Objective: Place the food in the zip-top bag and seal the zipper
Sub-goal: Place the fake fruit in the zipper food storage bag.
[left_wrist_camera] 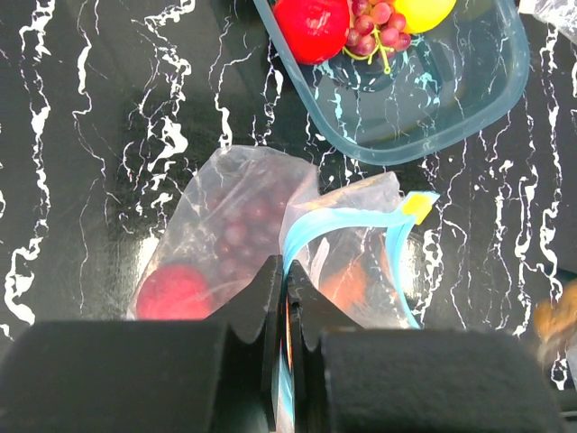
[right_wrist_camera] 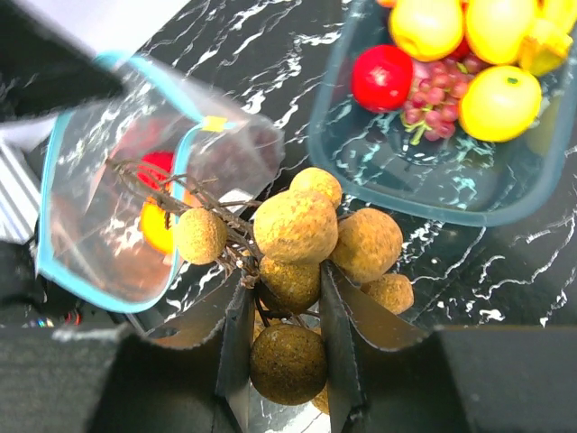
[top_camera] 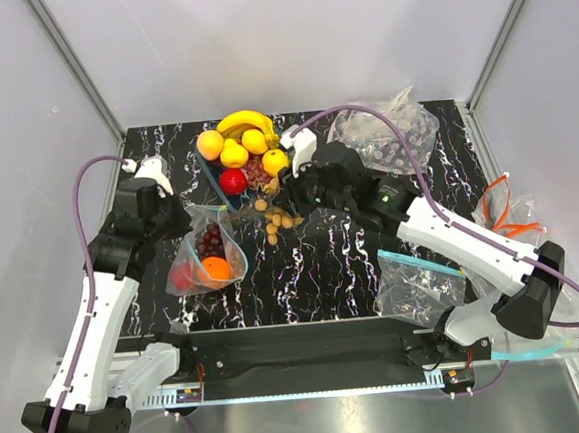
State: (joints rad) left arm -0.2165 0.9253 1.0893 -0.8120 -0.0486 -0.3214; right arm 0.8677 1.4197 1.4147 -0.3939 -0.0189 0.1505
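A clear, blue-tinted tray point(left_wrist_camera: 478, 99) at the back of the black marbled tabletop point(top_camera: 333, 263) holds a banana point(top_camera: 245, 122), three yellow fruits point(top_camera: 255, 141), a peach-coloured fruit point(top_camera: 211, 144), a red apple point(top_camera: 233, 181) and a bunch of reddish grapes point(top_camera: 256, 171). The zip-top bag point(top_camera: 207, 253) lies just off the tray's near-left corner, its mouth gaping toward the tray. Inside it show a second red apple point(left_wrist_camera: 176, 293), dark grapes point(left_wrist_camera: 239, 225) and an orange point(left_wrist_camera: 347, 284). The left gripper point(left_wrist_camera: 287, 280) has its jaws pressed together on the bag's rim, pinching the teal zipper point(left_wrist_camera: 311, 234), which is unsealed. The right gripper point(right_wrist_camera: 284, 289), at the tray's near edge, is clamped on the tan nut cluster point(right_wrist_camera: 297, 225), jaws partly apart around it. The cluster is between the tray and the bag's mouth; it hangs clear of the tabletop. A wrinkled clear bag point(top_camera: 384, 139) sits to the tray's right.
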